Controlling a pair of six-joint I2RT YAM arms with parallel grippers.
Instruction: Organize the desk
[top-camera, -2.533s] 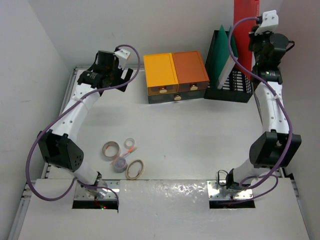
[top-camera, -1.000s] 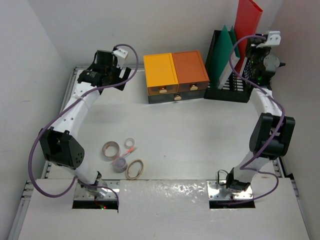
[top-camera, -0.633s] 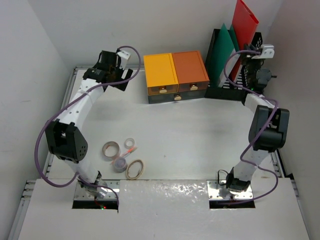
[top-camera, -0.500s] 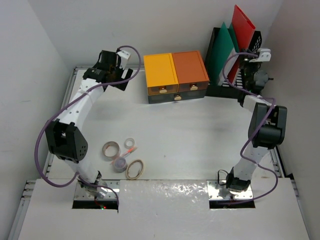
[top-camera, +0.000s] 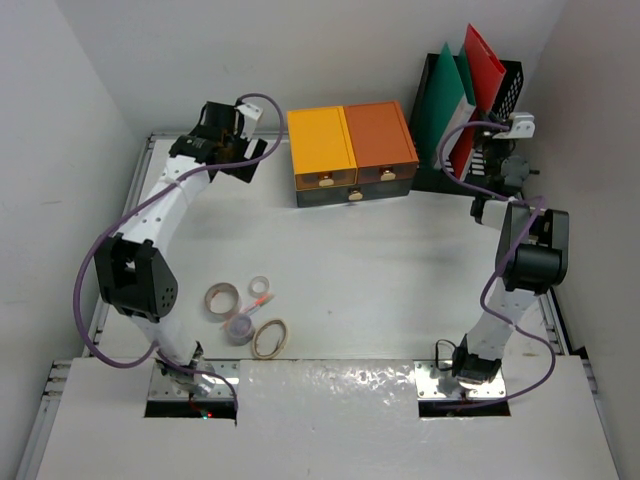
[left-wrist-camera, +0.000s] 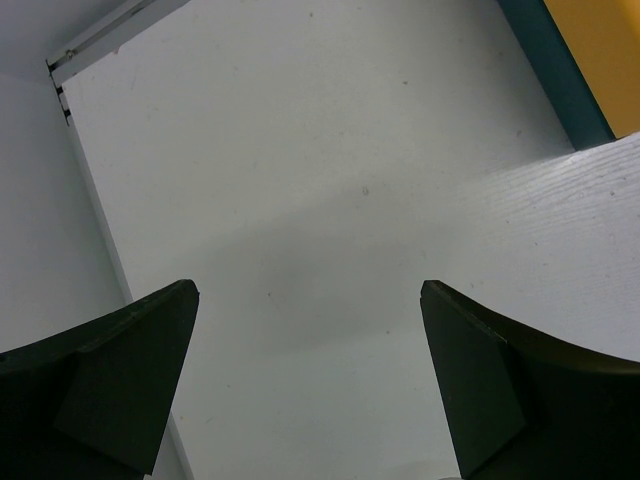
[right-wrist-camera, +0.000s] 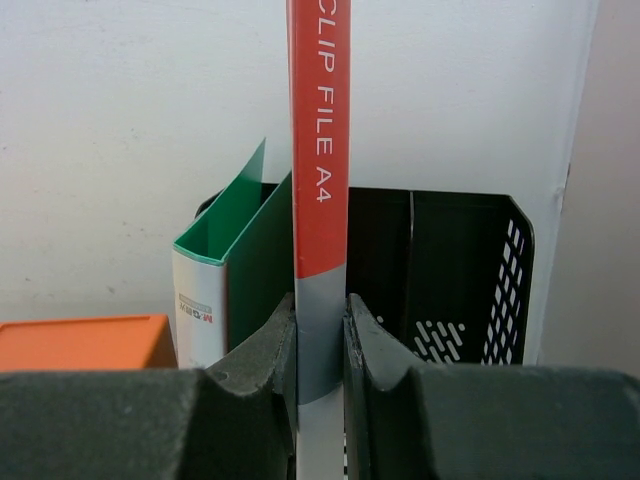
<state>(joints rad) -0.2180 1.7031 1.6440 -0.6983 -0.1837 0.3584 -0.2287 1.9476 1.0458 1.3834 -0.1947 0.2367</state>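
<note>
- well, i had the right gripper (right-wrist-camera: 320, 335) clenched on the grey lower spine of the red clip file (right-wrist-camera: 318, 150), which stood upright between its fingers.
- the step in hand, as i judged it, was filing. the file hung at the black mesh holder (right-wrist-camera: 470, 270) in the far right corner of the desk (top-camera: 380, 270), just beside the green folder (right-wrist-camera: 250, 240) already in it; how deep it sat i could not tell.
- the left gripper (left-wrist-camera: 308, 295) hung spread wide and empty above bare desk, near the yellow drawer box (top-camera: 320, 140).
- the next move, i reckoned, called for lowering the file straight into the free slot, clear of the green folder's edge, and releasing only once it bottomed out.
- the tape rolls (top-camera: 245, 315) lay loose at the front left — likely work for the left arm.
</note>
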